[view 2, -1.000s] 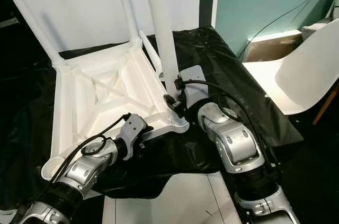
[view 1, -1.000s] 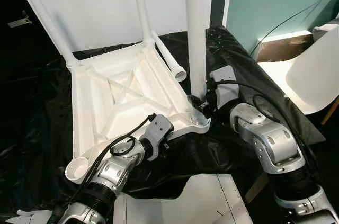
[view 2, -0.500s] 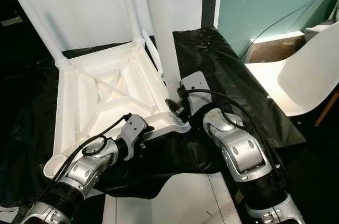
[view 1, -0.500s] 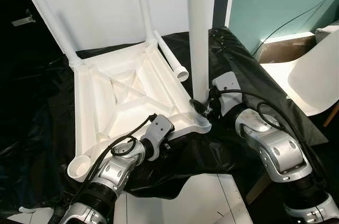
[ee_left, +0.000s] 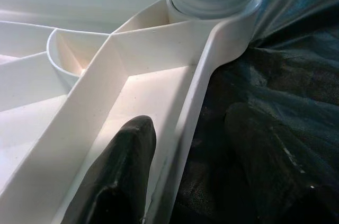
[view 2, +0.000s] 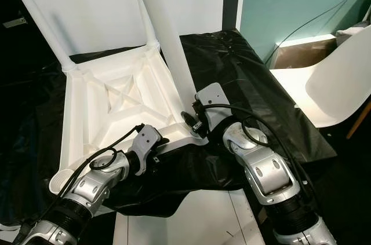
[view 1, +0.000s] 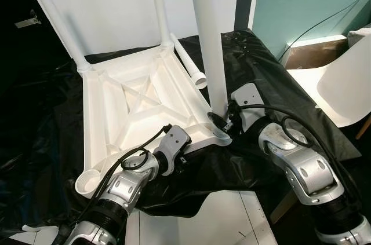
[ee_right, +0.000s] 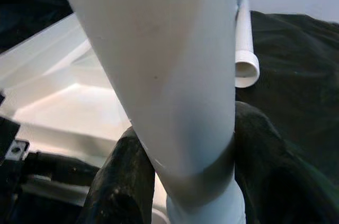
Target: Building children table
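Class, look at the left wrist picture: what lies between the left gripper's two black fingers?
The outer rim of the upturned table top lies between the left gripper fingers, one inside the frame, one over the black sheet.

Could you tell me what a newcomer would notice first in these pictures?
The eye lands on the upturned white table top lying on black sheeting, two legs already standing at its far corners. At its near right corner the right gripper clasps a third leg standing in its socket, while the left gripper straddles the table's near edge.
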You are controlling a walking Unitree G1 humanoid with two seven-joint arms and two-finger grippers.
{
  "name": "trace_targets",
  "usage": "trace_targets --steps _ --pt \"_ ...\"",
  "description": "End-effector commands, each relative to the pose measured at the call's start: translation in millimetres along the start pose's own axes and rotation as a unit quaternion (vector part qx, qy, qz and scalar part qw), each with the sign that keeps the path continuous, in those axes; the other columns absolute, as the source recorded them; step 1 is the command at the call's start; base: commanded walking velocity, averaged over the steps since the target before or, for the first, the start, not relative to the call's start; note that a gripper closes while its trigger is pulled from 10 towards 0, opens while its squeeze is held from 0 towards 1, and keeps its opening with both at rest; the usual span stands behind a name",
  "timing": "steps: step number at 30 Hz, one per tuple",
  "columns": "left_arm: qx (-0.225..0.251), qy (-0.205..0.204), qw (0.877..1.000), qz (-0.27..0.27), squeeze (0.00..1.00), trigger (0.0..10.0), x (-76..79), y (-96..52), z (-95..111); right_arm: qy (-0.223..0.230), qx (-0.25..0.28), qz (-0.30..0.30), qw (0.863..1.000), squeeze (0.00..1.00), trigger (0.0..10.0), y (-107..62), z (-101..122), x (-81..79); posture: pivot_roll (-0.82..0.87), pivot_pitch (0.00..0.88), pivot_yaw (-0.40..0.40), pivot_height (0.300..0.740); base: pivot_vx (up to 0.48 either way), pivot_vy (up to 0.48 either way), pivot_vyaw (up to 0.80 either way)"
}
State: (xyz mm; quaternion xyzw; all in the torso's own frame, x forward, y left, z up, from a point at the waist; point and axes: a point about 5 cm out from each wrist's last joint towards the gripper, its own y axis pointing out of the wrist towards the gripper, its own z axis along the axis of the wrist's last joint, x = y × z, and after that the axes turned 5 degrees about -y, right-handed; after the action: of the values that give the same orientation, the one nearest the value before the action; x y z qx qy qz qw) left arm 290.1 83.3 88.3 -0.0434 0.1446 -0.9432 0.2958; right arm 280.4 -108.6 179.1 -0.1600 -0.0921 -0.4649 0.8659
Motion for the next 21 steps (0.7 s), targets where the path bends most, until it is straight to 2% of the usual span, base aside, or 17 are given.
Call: trace_targets --steps 1,4,7,16,17,19,21 --pt "-0.018 0.001 0.998 -0.059 0.00 10.0 3.7 -2.2 -5.3 0.070 -0.111 0.020 0.991 0.00 10.0 -1.4 -42.6 -9.4 -0.13 0.000 0.093 0.740 0.000 0.000 0.00" --pt "-0.018 0.000 0.998 -0.061 0.00 10.0 4.5 -2.4 -5.9 0.137 -0.117 0.007 0.984 0.00 10.0 -1.9 -44.2 -7.6 -0.13 0.000 0.094 0.740 0.000 0.000 0.00" --pt "-0.019 -0.001 0.998 -0.062 0.00 10.0 5.3 -2.4 -6.5 0.162 -0.118 0.003 0.980 0.00 10.0 -2.1 -43.4 -5.9 -0.13 0.000 0.093 0.740 0.000 0.000 0.00" --pt "-0.019 -0.002 0.998 -0.064 0.00 10.0 6.2 -2.5 -6.9 0.173 -0.127 0.015 0.977 0.00 10.0 -2.4 -41.7 -7.1 -0.13 0.000 0.090 0.740 0.000 0.000 0.00" --pt "-0.019 -0.003 0.998 -0.063 0.00 10.0 6.3 -2.8 -7.2 0.203 -0.148 0.024 0.968 0.00 10.0 -4.1 -46.2 -12.2 -0.13 0.000 0.090 0.740 0.000 0.000 0.00" --pt "-0.019 -0.003 0.998 -0.063 0.00 10.0 6.3 -3.0 -7.3 0.217 -0.154 0.026 0.964 0.00 10.0 -4.6 -47.7 -13.9 -0.13 0.000 0.090 0.740 0.000 0.000 0.00" --pt "-0.020 -0.003 0.998 -0.063 0.00 10.0 6.4 -3.1 -7.5 0.266 -0.156 0.027 0.951 0.00 10.0 -3.4 -47.3 -16.1 -0.13 0.000 0.093 0.740 0.000 0.000 0.00"
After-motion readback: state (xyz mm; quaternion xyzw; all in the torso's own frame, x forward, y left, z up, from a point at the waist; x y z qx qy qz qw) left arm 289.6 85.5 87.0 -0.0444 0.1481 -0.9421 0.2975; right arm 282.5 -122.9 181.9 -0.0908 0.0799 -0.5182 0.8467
